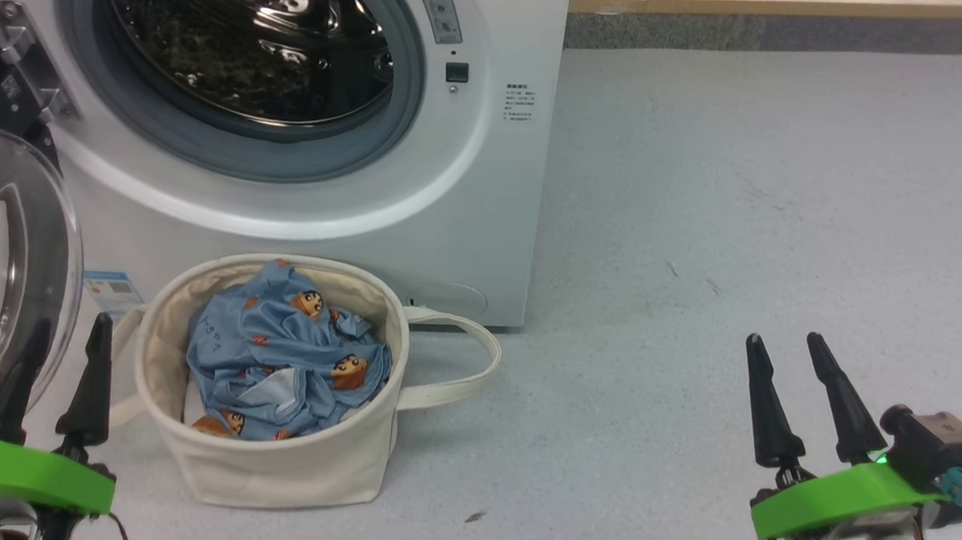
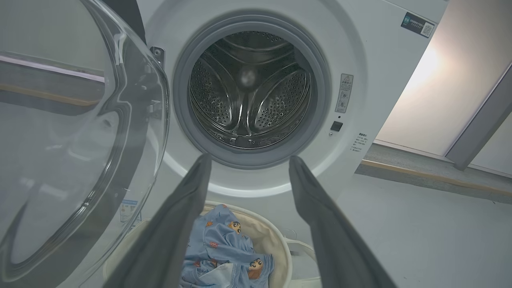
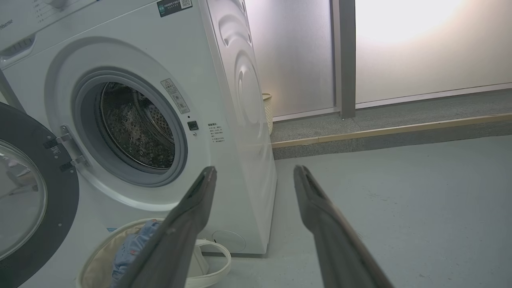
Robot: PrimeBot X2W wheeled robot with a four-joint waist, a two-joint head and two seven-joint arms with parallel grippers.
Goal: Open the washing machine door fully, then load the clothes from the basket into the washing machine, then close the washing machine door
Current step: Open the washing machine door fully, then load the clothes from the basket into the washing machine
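The washing machine door [image 1: 5, 274] stands swung open at the far left. It is a bulging clear glass bowl set in a wide glossy black rim, hung on a bright metal hinge bracket [image 1: 30, 59]. The left claw [image 1: 68, 328] is just beside the bowl. Its two long, dark, tapered fingers are spread apart and grip nothing, and one finger shows through the glass. A green mount [image 1: 26, 472] carries the fingers. A small blue sticker [image 1: 112, 289] sits low on the cabinet front; its print is too small to read.

The basket [image 1: 285, 467] stands on the floor [image 1: 744, 194] directly before the machine, below the opening. It is a round, soft-sided tub of cream canvas with two long loop handles. The clothes [image 1: 283, 358] lie crumpled inside it: light blue fabric printed with small orange-brown cartoon faces.

The washing machine [image 1: 484, 220] is a white front loader. A grey rubber ring [image 1: 407, 107] surrounds the perforated, polished steel drum [image 1: 244, 47]. Right of the ring are three items:
- a narrow grey warning label [image 1: 436, 0] with a triangle symbol
- a small black square [image 1: 457, 72]
- a block of fine print [image 1: 520, 104]

None of the writing is legible. A dark label [image 2: 418, 25] bearing a QR code sits at the upper right corner of the front.

The right claw [image 1: 784, 340] hangs over the pale grey floor, well apart from the machine, with its fingers spread and empty.
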